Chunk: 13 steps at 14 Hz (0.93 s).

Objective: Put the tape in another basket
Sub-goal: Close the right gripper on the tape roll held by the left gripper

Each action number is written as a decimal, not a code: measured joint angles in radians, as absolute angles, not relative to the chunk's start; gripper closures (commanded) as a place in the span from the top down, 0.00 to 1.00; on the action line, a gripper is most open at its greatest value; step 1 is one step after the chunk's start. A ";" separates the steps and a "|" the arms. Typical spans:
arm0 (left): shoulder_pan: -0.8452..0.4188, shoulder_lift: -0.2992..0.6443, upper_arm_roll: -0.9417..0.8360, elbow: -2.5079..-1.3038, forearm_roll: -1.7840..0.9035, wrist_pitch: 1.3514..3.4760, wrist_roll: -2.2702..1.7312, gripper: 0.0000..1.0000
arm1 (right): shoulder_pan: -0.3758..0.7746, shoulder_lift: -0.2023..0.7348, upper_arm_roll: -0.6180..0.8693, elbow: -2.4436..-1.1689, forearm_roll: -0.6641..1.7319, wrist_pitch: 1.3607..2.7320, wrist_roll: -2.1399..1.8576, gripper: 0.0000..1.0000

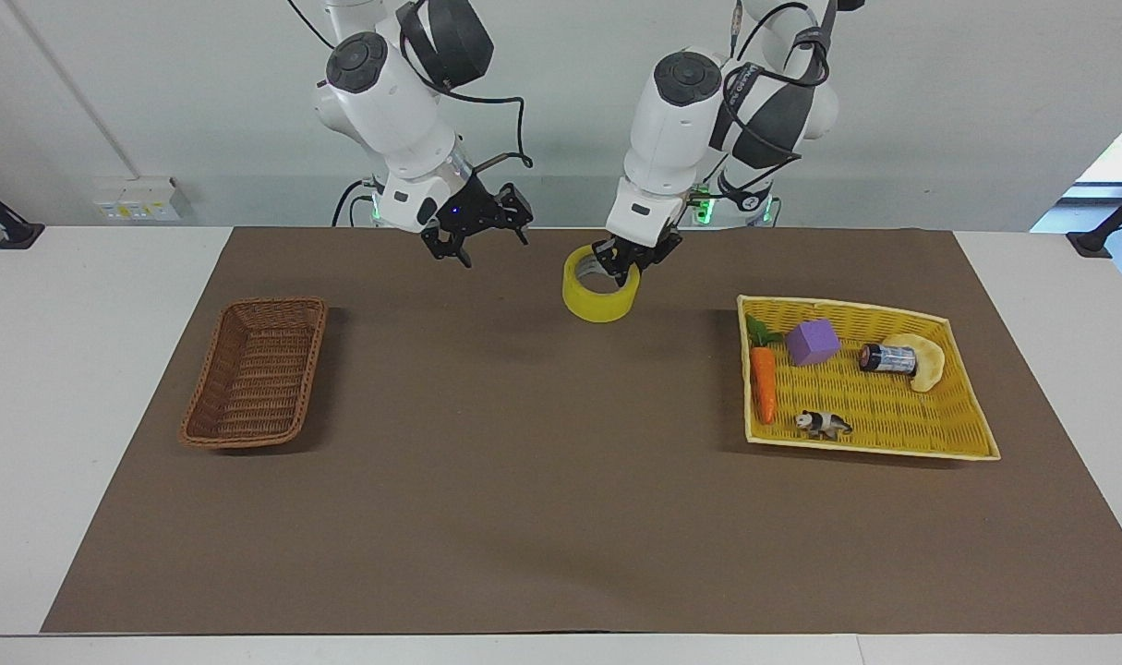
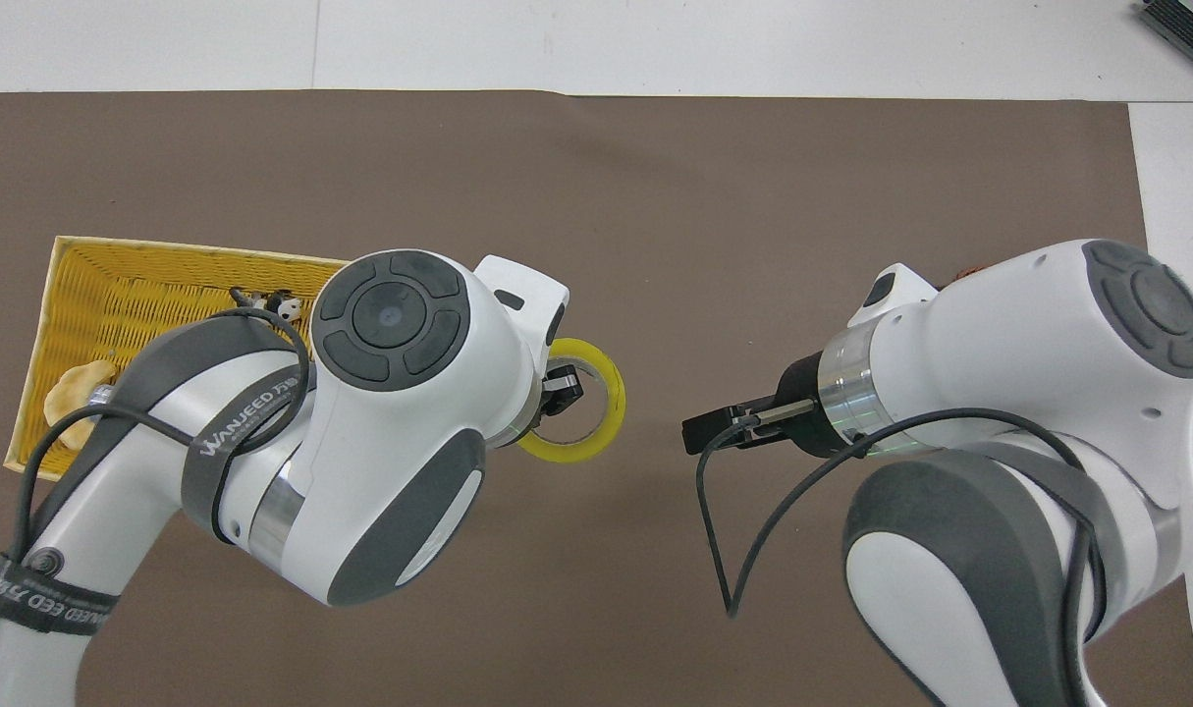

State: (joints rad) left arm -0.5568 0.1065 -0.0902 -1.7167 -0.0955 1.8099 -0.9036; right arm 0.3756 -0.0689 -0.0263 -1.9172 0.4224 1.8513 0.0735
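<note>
we saw the left tool [image 1: 627,266] clamped on the wall of the tape [image 1: 600,296], 1 finger inside the roll's core and 1 outside. the tape hung in the air over the brown mat [image 1: 561,517], beside the yellow tray [image 1: 971,429] and toward the right arm's end of the bench [image 1: 80,388] from it. the right tool [image 1: 488,238] hung over the mat too, its fingers spread wide and holding nothing, near the tape and apart from it. the basket [image 1: 256,371] sat on the mat well apart from the tape, toward the right arm's end. the tray held a carrot [image 1: 764,380], a purple block [image 1: 812,342], a battery [image 1: 886,358] and a panda figure [image 1: 824,424].
</note>
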 measured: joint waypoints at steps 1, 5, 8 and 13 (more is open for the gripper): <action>-0.557 0.107 -0.090 -1.717 -0.096 1.810 -0.905 0.00 | 0.376 -0.069 -0.026 -1.924 0.454 1.876 0.085 1.00; -0.563 0.107 -0.093 -1.719 -0.114 1.832 -0.905 0.00 | 0.406 -0.056 -0.026 -1.948 0.501 1.977 0.131 1.00; -0.588 0.107 -0.096 -1.720 -0.116 1.857 -0.926 0.00 | 0.430 -0.021 -0.026 -1.955 0.548 2.030 0.146 1.00; -0.611 0.107 -0.096 -1.721 -0.117 1.866 -0.960 0.00 | 0.429 -0.012 -0.035 -1.954 0.560 2.032 0.146 1.00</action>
State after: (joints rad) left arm -0.6107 0.1065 -0.0957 -1.7206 -0.1166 1.8656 -0.9602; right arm 0.4286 -0.0118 -0.0352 -1.9544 0.5596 2.0321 0.1461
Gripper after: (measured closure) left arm 0.780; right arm 0.000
